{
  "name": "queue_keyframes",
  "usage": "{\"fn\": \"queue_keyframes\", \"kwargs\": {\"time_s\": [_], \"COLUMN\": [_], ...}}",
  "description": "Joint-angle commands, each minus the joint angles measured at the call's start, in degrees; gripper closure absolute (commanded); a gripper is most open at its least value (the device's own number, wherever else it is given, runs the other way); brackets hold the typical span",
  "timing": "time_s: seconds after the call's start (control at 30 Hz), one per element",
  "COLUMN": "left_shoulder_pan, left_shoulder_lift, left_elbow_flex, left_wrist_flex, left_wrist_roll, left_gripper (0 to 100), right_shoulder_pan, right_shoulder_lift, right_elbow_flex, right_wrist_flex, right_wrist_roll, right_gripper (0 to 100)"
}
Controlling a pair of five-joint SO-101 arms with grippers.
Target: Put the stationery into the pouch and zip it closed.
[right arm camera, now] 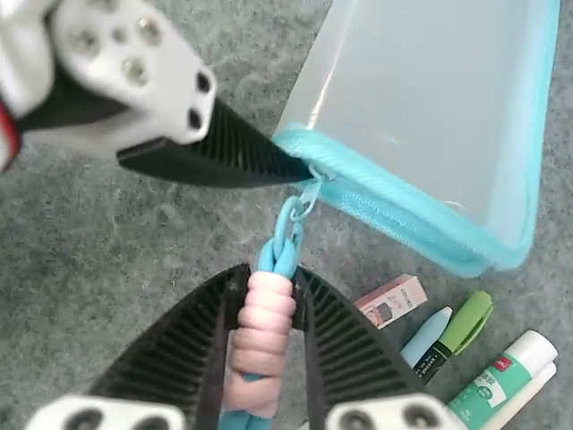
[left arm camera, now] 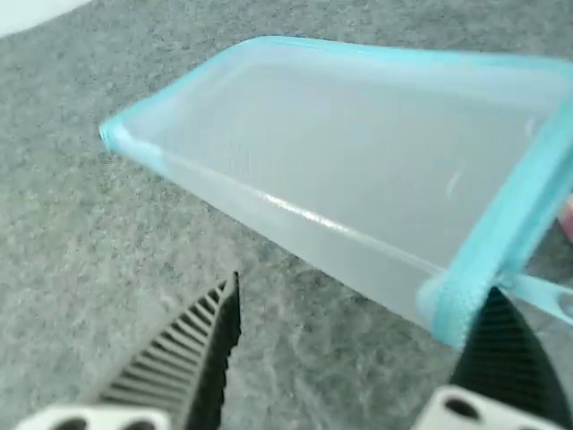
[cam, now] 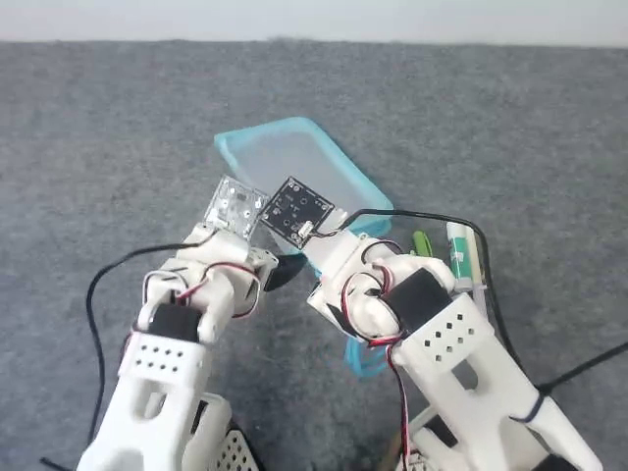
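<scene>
Grey mat (cam: 118,147), eraser (right arm camera: 391,302), marker (right arm camera: 466,322), glue (right arm camera: 501,376) beside pouch (right arm camera: 430,98)

Grey felt table (cam: 118,128) holds pouch (cam: 294,157), pens (right arm camera: 455,330), glue stick (right arm camera: 501,376).

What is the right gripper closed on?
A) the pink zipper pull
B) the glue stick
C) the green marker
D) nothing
A: the right gripper pinches the pink zipper pull attached to the pouch, while the marker and glue stick lie loose beside the pouch.
</scene>
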Motion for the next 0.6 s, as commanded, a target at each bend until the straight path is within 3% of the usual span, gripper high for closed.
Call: {"fn": "queue_keyframes", "kwargs": {"time_s": [0.0,0.27,0.57], "left_shoulder_pan": [-2.81,-3.52,-5.54], "left_shoulder_lift": [1.67,1.67,2.11], "left_elbow_flex": [-3.91,-4.70,-4.97], "left_wrist_flex": [-2.20,-2.29,-3.43], "left_wrist_roll": [1.85,2.81,4.66], "left_gripper": [63,63,63], "right_shoulder_pan": [-0.57,5.58,6.29], "right_shoulder_lift": [-2.33,-2.86,-2.95], "right_elbow_flex": [-0.26,6.24,13.45], "right_wrist_flex": [0.57,-1.45,-3.91], "right_wrist_roll": [1.23,3.25,4.66], "right_gripper": [99.3,99.3,99.3]}}
